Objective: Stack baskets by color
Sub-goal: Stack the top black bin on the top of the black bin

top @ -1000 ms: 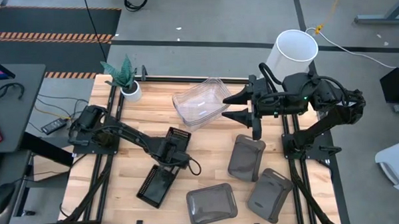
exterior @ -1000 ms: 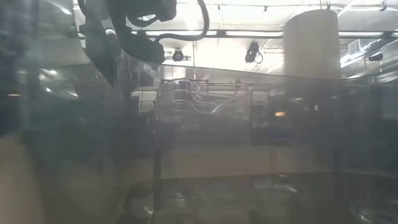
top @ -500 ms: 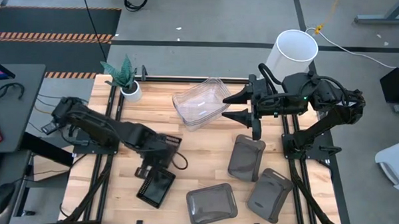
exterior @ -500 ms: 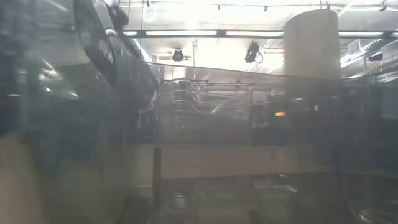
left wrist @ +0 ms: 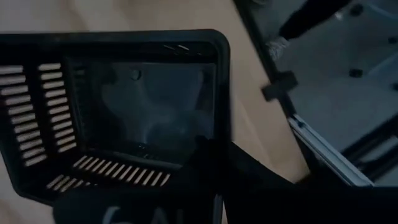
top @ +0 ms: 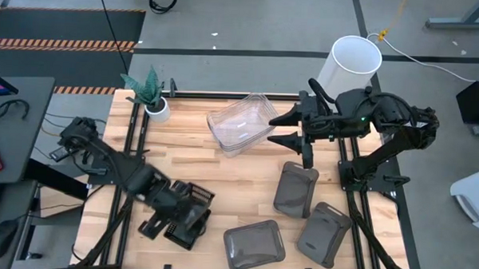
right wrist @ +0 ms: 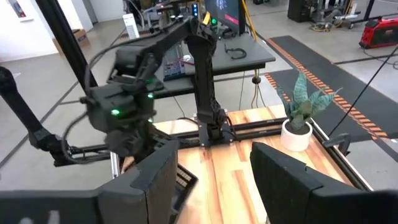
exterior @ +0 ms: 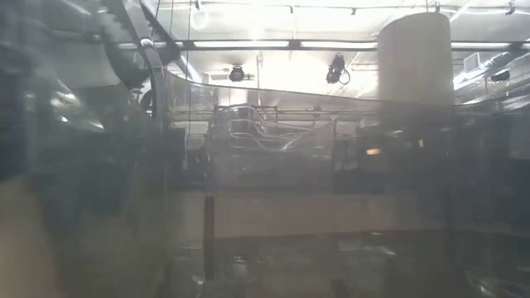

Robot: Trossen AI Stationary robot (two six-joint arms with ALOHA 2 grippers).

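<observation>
Black perforated basket (top: 191, 203) sits pinched by its rim in your left claw (top: 169, 216), low over the worktop (top: 246, 171); your right claw (top: 286, 128) hangs open, empty, beside the clear baskets (top: 240, 122).

Left gripper (top: 175, 214) (with black basket (top: 187, 208)) now nearer front-left table edge.

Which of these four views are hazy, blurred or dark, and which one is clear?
Low view: hazy, seen through a translucent basket wall, ceiling lights glaring. Left wrist view: dim, the black perforated plastic basket soft. Right wrist view: the left arm is motion-blurred. High view: evenly lit and sharp; the clear plastic basket shows reflections.
</observation>
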